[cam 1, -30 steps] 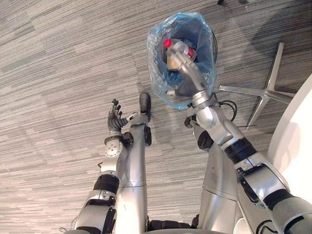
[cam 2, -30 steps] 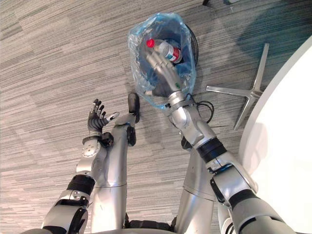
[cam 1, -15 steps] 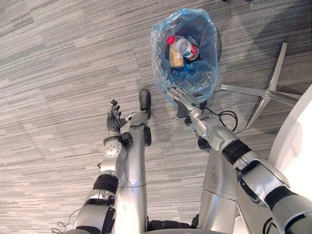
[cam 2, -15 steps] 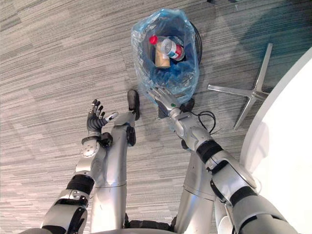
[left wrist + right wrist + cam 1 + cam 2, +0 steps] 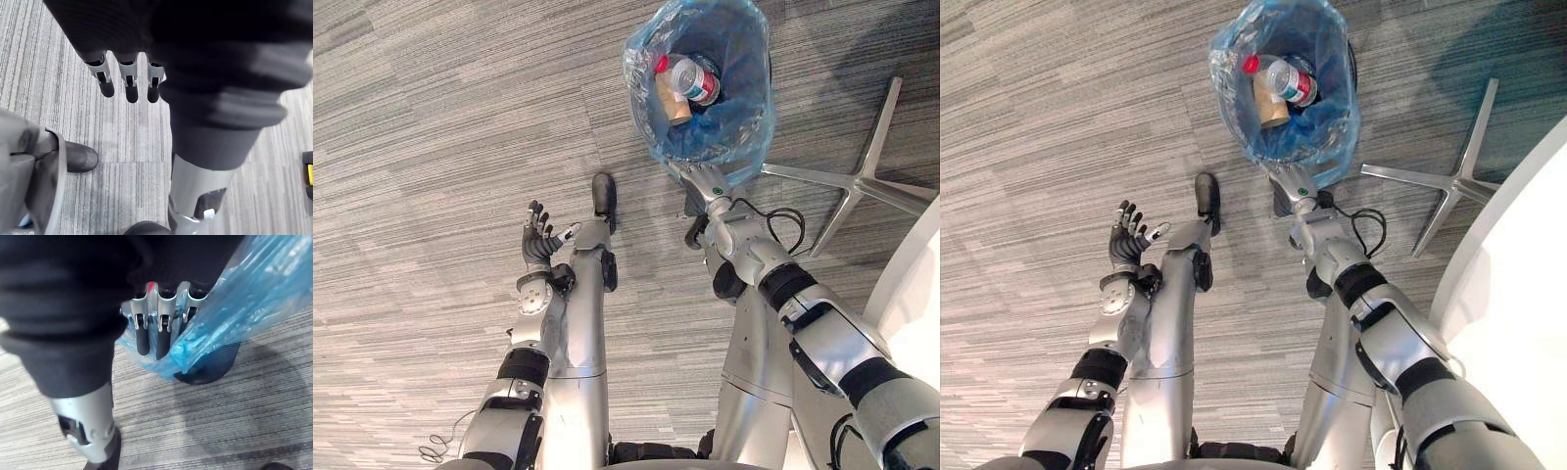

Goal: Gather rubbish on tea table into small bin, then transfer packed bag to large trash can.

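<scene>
Grey striped carpet (image 5: pixel 431 147), chrome chair base (image 5: pixel 862 181), white tabletop (image 5: pixel 915 284) at right. The bin (image 5: pixel 677 147) holds a bottle (image 5: pixel 693 80). Right robot hand (image 5: pixel 703 183) has straight fingers against its blue bag (image 5: pixel 744 127); left robot hand (image 5: pixel 538 243) is spread open above the carpet.

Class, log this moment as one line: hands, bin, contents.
left hand: open, idle above carpet | right hand: open, at near rim of blue bag | small bin: bottle, brown tube inside

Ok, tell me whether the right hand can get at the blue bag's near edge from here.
Probably yes. The right hand is at the near side of the blue bag, its straight fingers against the plastic, and nothing lies between them.
</scene>
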